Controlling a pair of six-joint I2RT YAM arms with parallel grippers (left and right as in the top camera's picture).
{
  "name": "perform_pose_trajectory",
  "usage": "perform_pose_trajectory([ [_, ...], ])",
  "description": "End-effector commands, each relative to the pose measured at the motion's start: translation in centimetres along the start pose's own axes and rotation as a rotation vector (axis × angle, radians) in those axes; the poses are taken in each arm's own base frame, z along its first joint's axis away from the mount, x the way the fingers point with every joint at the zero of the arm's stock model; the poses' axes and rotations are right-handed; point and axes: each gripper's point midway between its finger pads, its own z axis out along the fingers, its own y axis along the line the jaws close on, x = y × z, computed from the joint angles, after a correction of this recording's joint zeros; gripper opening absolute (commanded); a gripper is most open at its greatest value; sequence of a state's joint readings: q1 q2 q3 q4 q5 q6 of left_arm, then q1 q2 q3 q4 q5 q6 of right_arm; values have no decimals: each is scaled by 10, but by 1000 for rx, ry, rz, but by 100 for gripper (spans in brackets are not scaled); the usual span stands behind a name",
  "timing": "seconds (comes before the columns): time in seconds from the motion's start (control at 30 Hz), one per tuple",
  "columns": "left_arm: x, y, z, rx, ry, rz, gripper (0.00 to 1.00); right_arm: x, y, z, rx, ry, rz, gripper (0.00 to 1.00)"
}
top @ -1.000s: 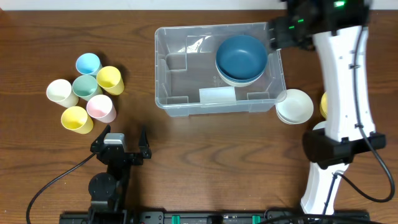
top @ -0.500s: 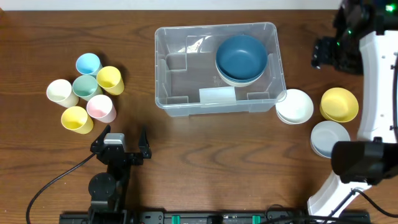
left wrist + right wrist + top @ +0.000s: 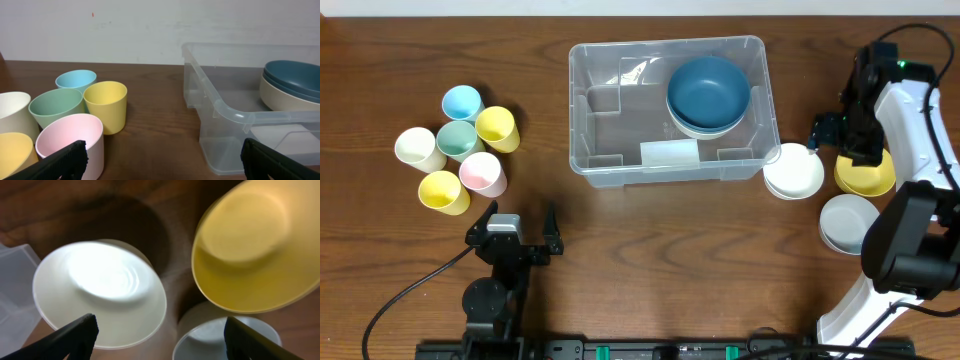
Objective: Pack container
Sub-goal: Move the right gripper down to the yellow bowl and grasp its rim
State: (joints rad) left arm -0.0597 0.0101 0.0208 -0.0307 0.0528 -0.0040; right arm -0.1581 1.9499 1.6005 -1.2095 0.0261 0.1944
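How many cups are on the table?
6, clustered left of the container: blue cup, upper yellow cup, green cup, white cup leftmost, pink cup, lower yellow cup. None seem hidden.

right wrist: white bowl, yellow bowl blurred | grey bowl cut off at bottom | left wrist: container cut off at right | overhead: right arm hides yellow bowl's top

No readable text, brand, number or sign in any view. Small white label on the near wall of the container: looks blank from overhead, no print made out. Same label viewed through the clear plastic from the left wrist: no lettering discernible. Right wrist view blurred; nothing legible there.
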Motion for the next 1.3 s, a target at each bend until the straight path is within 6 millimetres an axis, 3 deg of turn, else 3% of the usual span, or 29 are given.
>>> perform_pose_trajectory([
  [0.0, 15, 2, 1, -8, 46, -12, 98, -1, 2, 9, -15, -13, 1, 82],
  [0.53, 15, 2, 1, -8, 46, -12, 98, -22, -12, 51, 22, -141, 161, 73],
  [0.97, 15, 2, 1, -8, 46, -12, 98, -26, -27, 52, 28, -150, 187, 70],
  [1.27, 15, 2, 1, -8, 46, -12, 98, -33, -5, 45, -94, -162, 118, 70],
])
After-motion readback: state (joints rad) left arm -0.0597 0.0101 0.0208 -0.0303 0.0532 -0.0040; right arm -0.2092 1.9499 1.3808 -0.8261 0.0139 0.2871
